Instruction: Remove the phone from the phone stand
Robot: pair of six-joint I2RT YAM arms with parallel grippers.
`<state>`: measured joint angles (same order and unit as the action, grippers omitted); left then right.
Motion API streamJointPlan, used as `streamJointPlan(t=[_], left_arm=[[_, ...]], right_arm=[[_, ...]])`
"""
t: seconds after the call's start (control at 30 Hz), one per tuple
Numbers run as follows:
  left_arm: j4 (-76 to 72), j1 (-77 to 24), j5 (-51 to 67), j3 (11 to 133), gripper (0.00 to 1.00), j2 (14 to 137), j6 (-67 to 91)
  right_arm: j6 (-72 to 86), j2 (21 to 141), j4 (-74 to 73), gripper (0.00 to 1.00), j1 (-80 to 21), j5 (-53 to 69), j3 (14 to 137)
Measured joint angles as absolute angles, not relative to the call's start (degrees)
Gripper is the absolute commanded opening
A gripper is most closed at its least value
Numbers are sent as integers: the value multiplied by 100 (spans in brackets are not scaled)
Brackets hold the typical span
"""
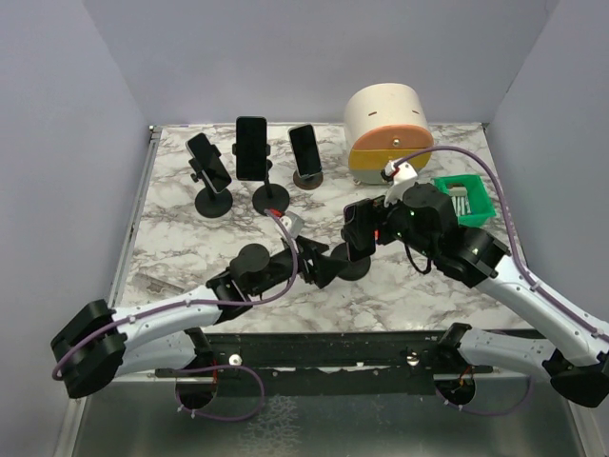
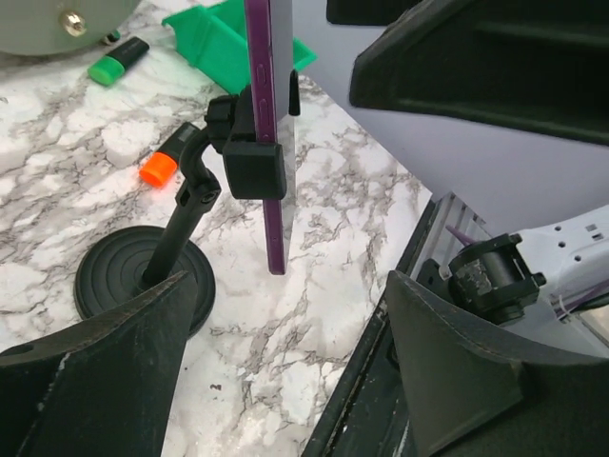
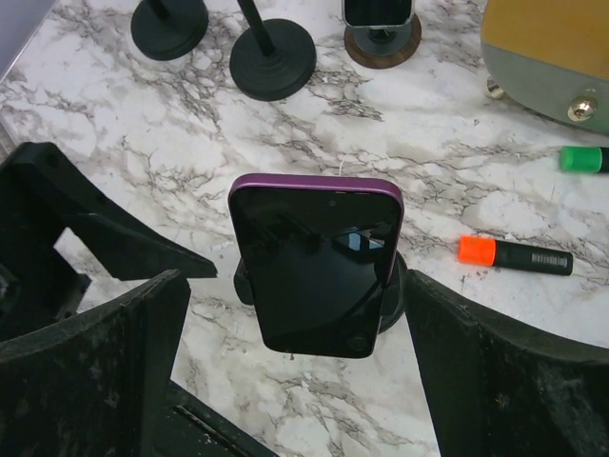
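While the purple-edged black smartphone (image 3: 319, 267) sits upright in the spring clamp of the black round-based phone stand (image 2: 143, 281), near the front of the white marble-pattern table (image 1: 190, 248), nothing holds either one, so watch that. Your right gripper (image 3: 293, 281) faces the screen with its fingers spread wide, one on each side of the phone and touching neither edge. Your left gripper (image 2: 290, 286) is also spread apart, up by the stand's clamp and gripping nothing; its near finger is well clear of the base rim. Main risk: if you close the right fingers and lift with the base unpinned, the clamp will likely hang on and the whole stand comes up or tips over. Brace the base with the left first. Second risk: the glass face and rounded edges look slick, so an off-centre pinch could let the phone slip and drop. Third: both wrists are crowded round one small stand, so they could knock each other, or shove the stand into the black marker with the orange cap (image 3: 514, 254) lying just beside it.
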<state>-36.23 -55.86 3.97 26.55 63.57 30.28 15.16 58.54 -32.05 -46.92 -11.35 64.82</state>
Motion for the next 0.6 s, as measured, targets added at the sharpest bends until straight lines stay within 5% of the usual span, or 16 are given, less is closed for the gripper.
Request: streamJointPlan(t=[0.17,0.6], left_arm=[[-2779,-5586,14,2624,98,5441,2965],[-1446,-5586,-1013,2539,99,4718,2952]], right_arm=[[1588,5883,-3046,100,-4890,-1435,6355],[1865,6488,-2858,100,-5518,-2943,6453]])
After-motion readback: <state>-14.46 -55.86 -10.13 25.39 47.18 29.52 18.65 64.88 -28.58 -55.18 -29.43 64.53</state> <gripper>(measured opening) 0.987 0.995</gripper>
